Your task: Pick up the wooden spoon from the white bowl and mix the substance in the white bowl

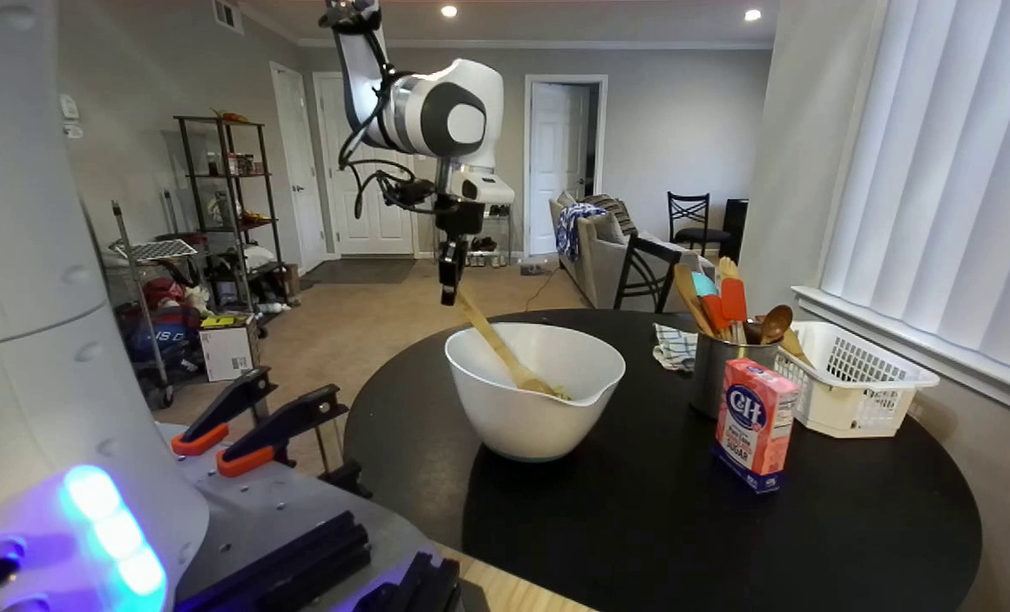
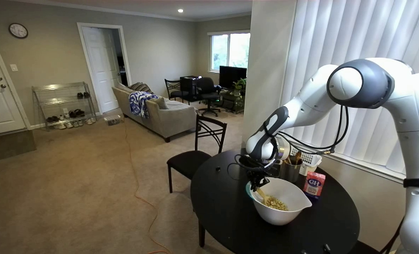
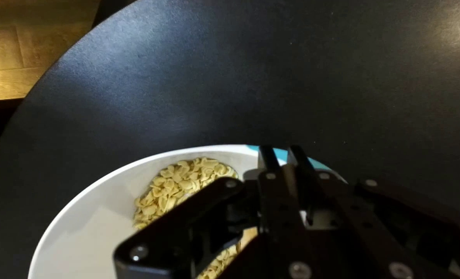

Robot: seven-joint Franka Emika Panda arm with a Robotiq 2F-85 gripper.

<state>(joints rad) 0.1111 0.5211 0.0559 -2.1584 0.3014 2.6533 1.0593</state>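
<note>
Farthest left of the bowl, in an exterior view, stands the robot's white base. Two clamps, black with orange ends, sit on the same side, nearer the bowl. Just above the bowl's left edge hangs the gripper; its jaws are closed on the upper end of the spoon, and in the wrist view a bit of tan handle shows in the narrow gap between them.

The spoon is plain light-tan wood, slim along the handle and wider at the head. It slants down to the right inside the bowl, its head among the flakes; how deep it sits I cannot tell. The flakes are pale yellow and thin, gathered low in the bowl. The bowl itself is round, deep and white, with a patch of teal at the edge by the jaws and a pouring lip at its right. It stands on the round black surface.

Right of the bowl and farther back lies a checked towel. Farther right of the bowl come the metal pot with red, teal and wooden utensils, then the upright pink sugar box, and farthest from it the white basket.
</note>
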